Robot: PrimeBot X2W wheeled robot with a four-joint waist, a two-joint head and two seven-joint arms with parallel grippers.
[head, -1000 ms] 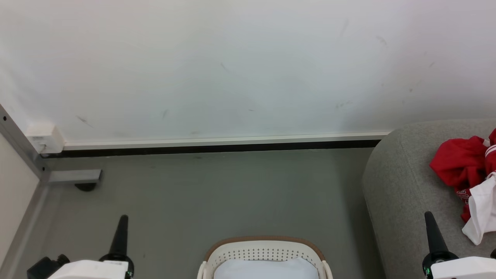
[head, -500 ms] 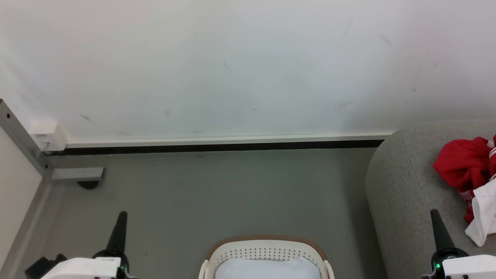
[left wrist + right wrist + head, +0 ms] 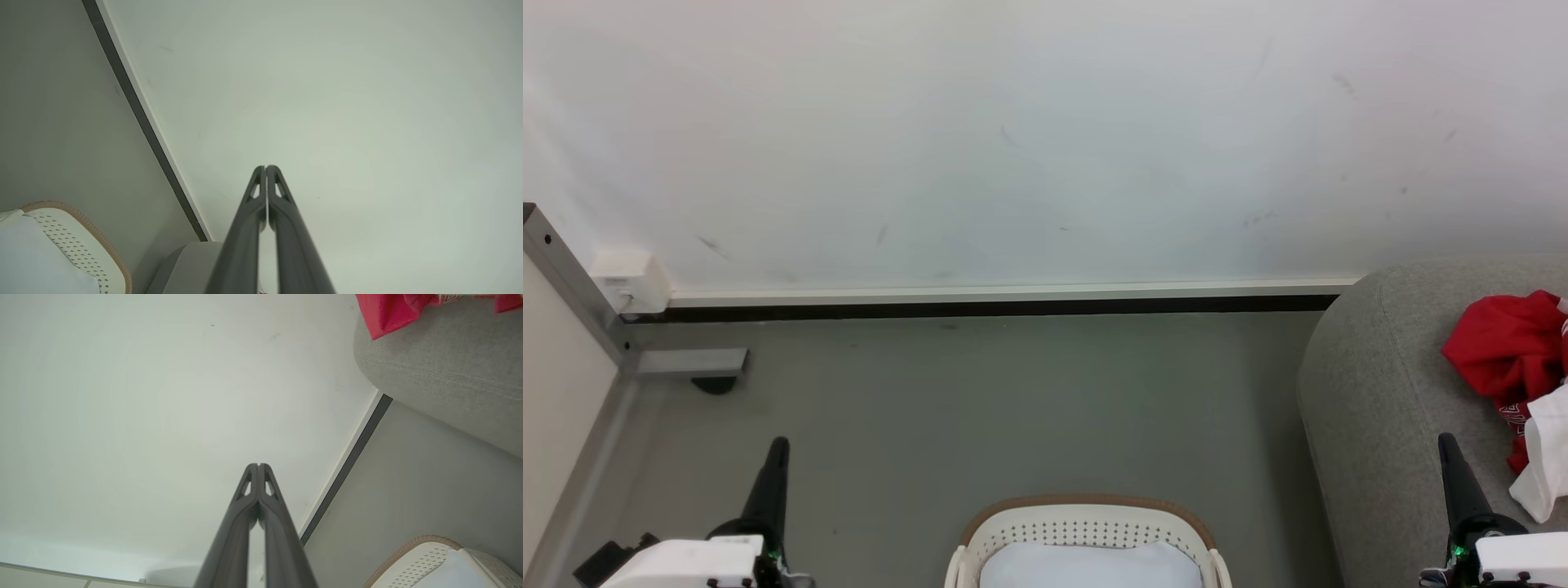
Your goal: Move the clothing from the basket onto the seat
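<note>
Hanging low at either side of the basket (image 3: 1086, 500), the left gripper (image 3: 266, 167) and the right gripper (image 3: 258, 465) both point toward the wall (image 3: 1013, 147), each with its two dark fingers pressed together and nothing between them. The red clothing (image 3: 1503, 351) lies in a loose heap on top of the grey seat (image 3: 1380, 384), a little in from its rounded end, with a white panel trailing toward the near edge. The part of the basket I can see holds a white sheet (image 3: 1090, 567) and no red, but its near half is cut off from where I look, so I can't say it is empty. To my eye the job looks close to done, if not finished. The worry is that heap: seen from the right wrist, a red fold lies near the seat's curved edge, and soft cloth piled like that could slip down to the floor (image 3: 980, 408) by its own weight. The right gripper's tip stands just beside the white panel without touching it, so a careless swing of that arm could hook the fabric and drag it off. And if more is left in the basket, jaws closed like these would only poke at it, or catch the sheet instead.
</note>
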